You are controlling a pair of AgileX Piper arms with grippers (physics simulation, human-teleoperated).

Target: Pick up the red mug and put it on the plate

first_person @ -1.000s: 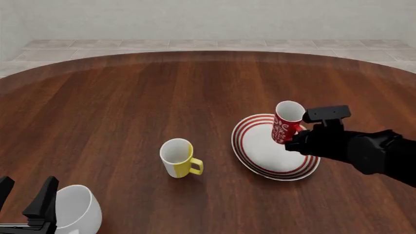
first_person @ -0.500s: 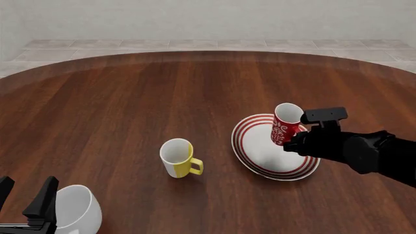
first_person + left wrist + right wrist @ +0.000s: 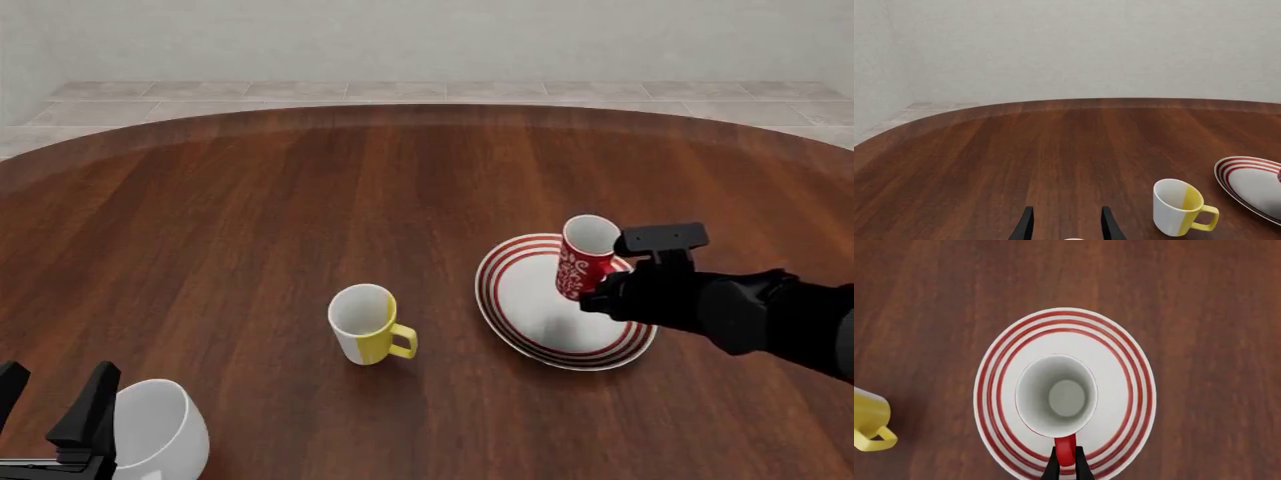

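red mug [image 3: 586, 256]: upright over the plate [image 3: 525, 320], contact unclear
right claw [image 3: 1066, 463]: clamped on mug handle
left claw [image 3: 1065, 226]: fingers apart, nothing held

Front high, oblique; wrists share plate [image 3: 1121, 365].

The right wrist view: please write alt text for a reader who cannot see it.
Seen from straight above, the tall red mug with a white inside is over the middle of the round white plate with red rings, its red handle pinched by the right gripper. A yellow mug stands on the brown wooden table.
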